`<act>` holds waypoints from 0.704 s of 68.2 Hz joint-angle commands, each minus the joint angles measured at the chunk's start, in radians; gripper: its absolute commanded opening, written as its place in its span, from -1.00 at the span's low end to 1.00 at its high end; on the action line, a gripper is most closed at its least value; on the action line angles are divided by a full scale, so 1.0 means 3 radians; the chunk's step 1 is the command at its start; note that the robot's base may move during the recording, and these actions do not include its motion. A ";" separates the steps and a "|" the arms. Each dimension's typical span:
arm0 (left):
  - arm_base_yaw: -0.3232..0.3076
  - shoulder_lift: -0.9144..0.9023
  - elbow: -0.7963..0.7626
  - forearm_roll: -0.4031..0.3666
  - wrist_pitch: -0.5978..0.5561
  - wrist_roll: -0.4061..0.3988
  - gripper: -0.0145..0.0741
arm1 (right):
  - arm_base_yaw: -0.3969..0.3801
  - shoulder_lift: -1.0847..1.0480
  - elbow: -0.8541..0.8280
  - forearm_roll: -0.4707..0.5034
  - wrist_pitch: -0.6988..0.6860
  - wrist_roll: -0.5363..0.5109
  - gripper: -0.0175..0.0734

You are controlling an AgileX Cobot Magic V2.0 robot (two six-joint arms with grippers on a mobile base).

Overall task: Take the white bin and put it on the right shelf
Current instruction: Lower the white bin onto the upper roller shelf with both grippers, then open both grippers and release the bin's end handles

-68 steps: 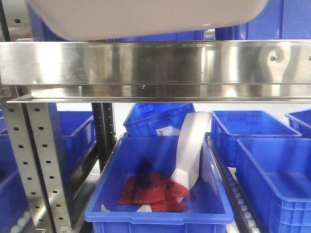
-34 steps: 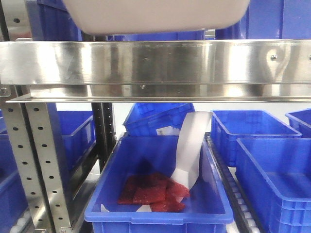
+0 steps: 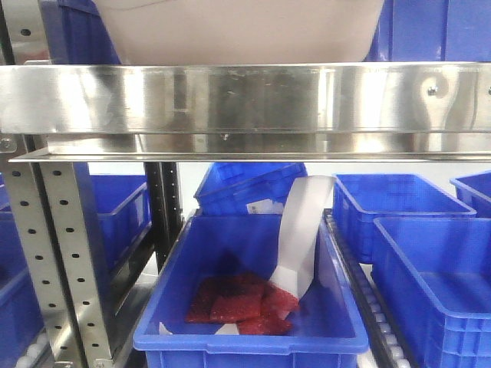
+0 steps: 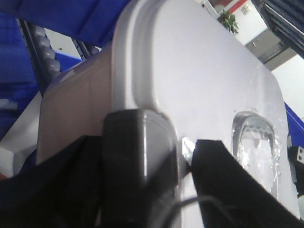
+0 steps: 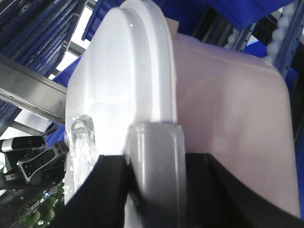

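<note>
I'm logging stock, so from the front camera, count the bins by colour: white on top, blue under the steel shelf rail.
white bin: 1
blue crates below the shelf rail: 6 clearly shown; blue slivers at the left edge can't be counted
Total: at least 7

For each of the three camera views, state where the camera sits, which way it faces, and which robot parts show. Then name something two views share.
Front view: faces the right shelf rail; white bin above, blue crates below; no robot parts.
Left wrist view: behind the left claw, clamped on the bin's rim.
Right wrist view: behind the right claw, clamped on the rim.
Shared: both wrist views show the bin's white end wall and recessed handle.
</note>
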 commanded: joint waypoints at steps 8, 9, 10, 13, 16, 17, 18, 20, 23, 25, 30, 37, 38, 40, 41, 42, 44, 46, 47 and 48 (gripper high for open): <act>-0.0059 -0.0160 -0.0143 -0.0252 -0.0040 0.0062 0.02 | 0.0048 -0.0034 -0.0138 0.0356 0.0191 -0.0032 0.30; -0.0059 -0.0160 -0.0143 -0.0246 -0.0045 0.0062 0.06 | 0.0048 -0.0026 -0.0138 0.0357 0.0187 -0.0032 0.35; -0.0059 -0.0160 -0.0143 -0.0239 -0.0047 0.0062 0.10 | 0.0048 -0.0022 -0.0138 0.0354 0.0180 -0.0032 0.39; -0.0059 -0.0154 -0.0143 -0.0233 -0.0047 0.0062 0.21 | 0.0048 -0.0010 -0.0138 0.0345 0.0173 -0.0032 0.54; -0.0059 -0.0154 -0.0143 -0.0233 -0.0047 0.0062 0.29 | 0.0048 0.0002 -0.0138 0.0342 0.0164 -0.0032 0.66; -0.0059 -0.0154 -0.0143 -0.0233 -0.0058 0.0062 0.31 | 0.0048 0.0002 -0.0138 0.0337 0.0153 -0.0032 0.70; -0.0059 -0.0154 -0.0143 -0.0233 -0.0066 0.0062 0.33 | 0.0048 0.0002 -0.0138 0.0328 0.0143 -0.0032 0.73; -0.0054 -0.0154 -0.0143 -0.0233 -0.0080 0.0062 0.38 | 0.0048 0.0003 -0.0138 0.0284 0.0110 -0.0032 0.81; -0.0055 -0.0154 -0.0143 -0.0233 -0.0102 0.0062 0.40 | 0.0043 0.0003 -0.0138 0.0242 0.0041 -0.0032 0.78; -0.0055 -0.0154 -0.0143 -0.0233 -0.0120 0.0062 0.40 | 0.0035 0.0003 -0.0138 0.0215 0.0005 -0.0032 0.78; -0.0047 -0.0154 -0.0143 -0.0233 -0.0165 0.0062 0.40 | -0.0001 0.0003 -0.0138 0.0122 -0.0125 -0.0032 0.78; -0.0009 -0.0154 -0.0143 -0.0233 -0.0186 0.0062 0.40 | -0.0095 0.0003 -0.0138 0.0022 -0.0263 -0.0032 0.78; 0.0010 -0.0154 -0.0143 -0.0233 -0.0186 0.0062 0.40 | -0.0121 0.0003 -0.0138 0.0016 -0.0267 -0.0032 0.78; 0.0017 -0.0154 -0.0143 -0.0233 -0.0186 0.0062 0.40 | -0.0161 0.0003 -0.0138 0.0016 -0.0267 -0.0032 0.78; 0.0025 -0.0154 -0.0143 -0.0233 -0.0186 0.0062 0.40 | -0.0177 0.0003 -0.0138 0.0016 -0.0262 -0.0032 0.78; 0.0034 -0.0154 -0.0143 -0.0233 -0.0186 0.0062 0.40 | -0.0191 0.0003 -0.0138 0.0016 -0.0257 -0.0032 0.78; 0.0063 -0.0154 -0.0143 -0.0233 -0.0186 0.0062 0.39 | -0.0225 0.0003 -0.0138 0.0016 -0.0235 -0.0032 0.78; 0.0082 -0.0154 -0.0143 -0.0233 -0.0186 0.0062 0.39 | -0.0255 0.0003 -0.0138 0.0013 -0.0215 -0.0032 0.78; 0.0082 -0.0154 -0.0143 -0.0233 -0.0186 0.0062 0.38 | -0.0270 0.0003 -0.0138 0.0013 -0.0203 -0.0032 0.78; 0.0089 -0.0154 -0.0143 -0.0233 -0.0186 0.0062 0.36 | -0.0279 0.0003 -0.0138 0.0005 -0.0194 -0.0032 0.78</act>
